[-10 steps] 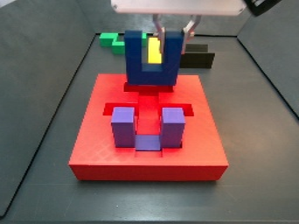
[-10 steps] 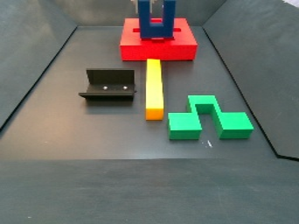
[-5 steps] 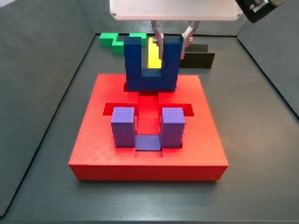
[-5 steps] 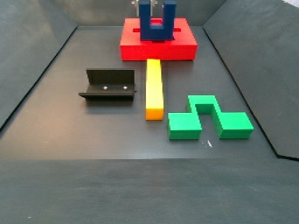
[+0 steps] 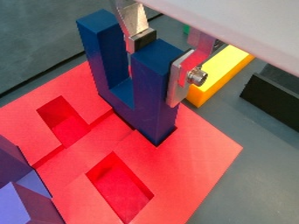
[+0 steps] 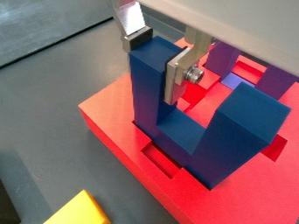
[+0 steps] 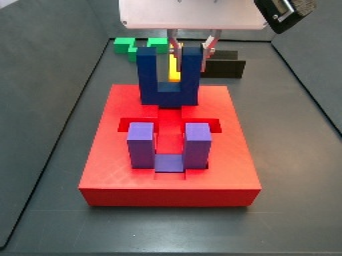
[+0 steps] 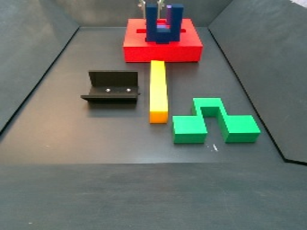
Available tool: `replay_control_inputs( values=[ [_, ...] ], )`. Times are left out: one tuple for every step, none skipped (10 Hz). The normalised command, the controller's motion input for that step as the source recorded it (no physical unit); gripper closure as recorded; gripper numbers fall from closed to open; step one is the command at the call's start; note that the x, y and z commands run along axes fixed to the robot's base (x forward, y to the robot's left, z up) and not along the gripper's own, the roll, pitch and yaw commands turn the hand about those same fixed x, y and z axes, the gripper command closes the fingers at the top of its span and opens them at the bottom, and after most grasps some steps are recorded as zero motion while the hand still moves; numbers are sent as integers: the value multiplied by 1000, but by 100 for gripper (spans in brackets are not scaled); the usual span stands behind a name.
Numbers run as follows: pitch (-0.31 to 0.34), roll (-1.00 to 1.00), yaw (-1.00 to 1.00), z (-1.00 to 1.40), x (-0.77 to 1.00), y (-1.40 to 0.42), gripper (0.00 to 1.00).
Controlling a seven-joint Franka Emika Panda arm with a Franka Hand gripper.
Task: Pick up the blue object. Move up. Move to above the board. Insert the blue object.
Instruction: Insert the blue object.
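**Blue object not yet seated in board, gripper clamped on one prong**

Gripper (image 5: pixel 162 54) sits over the far end of the board (image 7: pixel 120 175), fingers pinching one upright prong of the blue object (image 7: pixel 168 85). You can see a silver finger plate (image 6: pixel 179 73) flat against that prong in both wrist views. The blue object stands upright, base down at the mouth of a recess of the board (image 5: pixel 187 162), prongs up. Purple block (image 7: pixel 167 145) stands upright in a nearer recess, apart from the blue one. In a side view, yellow bar (image 8: pixel 157 88) lies on the floor just off the board, with the fixture (image 8: pixel 110 88) to its left and green block (image 8: pixel 214 121) to its right.
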Motion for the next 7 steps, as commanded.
replay_control_inputs(
  values=[
    [-126,0,-40,-360,246,0,100],
    [-76,34,0,-597,243,0,100],
    [-34,63,0,-577,246,26,100],
    [-44,46,0,-580,274,31,100],
    [-44,63,0,-589,266,0,100],
    [-64,51,0,-500,189,0,100],
    [0,-7,0,0,0,0,100]
  ],
)
